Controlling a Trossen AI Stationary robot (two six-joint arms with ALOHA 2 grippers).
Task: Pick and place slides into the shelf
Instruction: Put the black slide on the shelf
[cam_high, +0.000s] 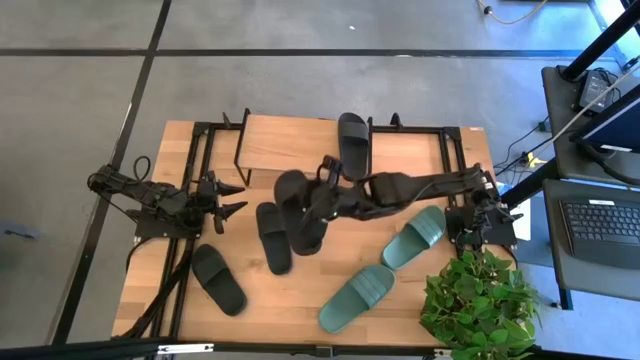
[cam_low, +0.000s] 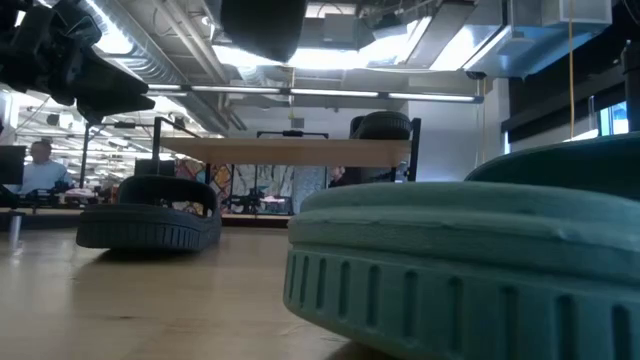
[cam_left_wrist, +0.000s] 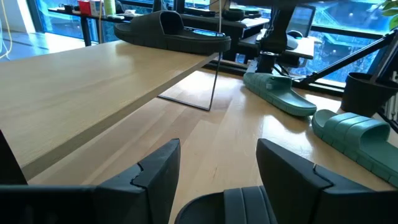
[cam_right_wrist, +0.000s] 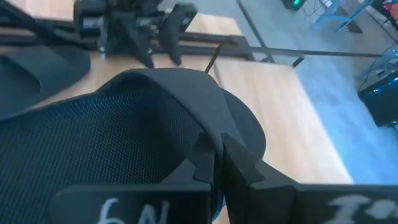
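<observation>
My right gripper (cam_high: 320, 198) is shut on a black slide (cam_high: 298, 212), held above the table in front of the shelf (cam_high: 300, 145). The low view shows this slide (cam_low: 262, 25) high up. One black slide (cam_high: 353, 143) lies on the shelf's plank. Two black slides (cam_high: 272, 238) (cam_high: 218, 280) and two green slides (cam_high: 415, 237) (cam_high: 357, 298) rest sole-down on the table. At the table's left my left gripper (cam_high: 228, 200) stands open with nothing between its fingers (cam_left_wrist: 158, 168). My right gripper pinches the black slide's wide strap at its edge (cam_right_wrist: 205, 134) between its two shut fingers (cam_right_wrist: 239, 165). The fingers come slanting down from the table's right side. The slide is lifted clear of the table and hangs below and ahead of the fingers.
A potted plant (cam_high: 480, 300) stands at the near right corner. The shelf's thin black legs (cam_left_wrist: 214, 87) stand on the table. The nearest green slide (cam_low: 470, 260) fills the low view's right half. A person (cam_low: 40, 165) sits in the room beyond.
</observation>
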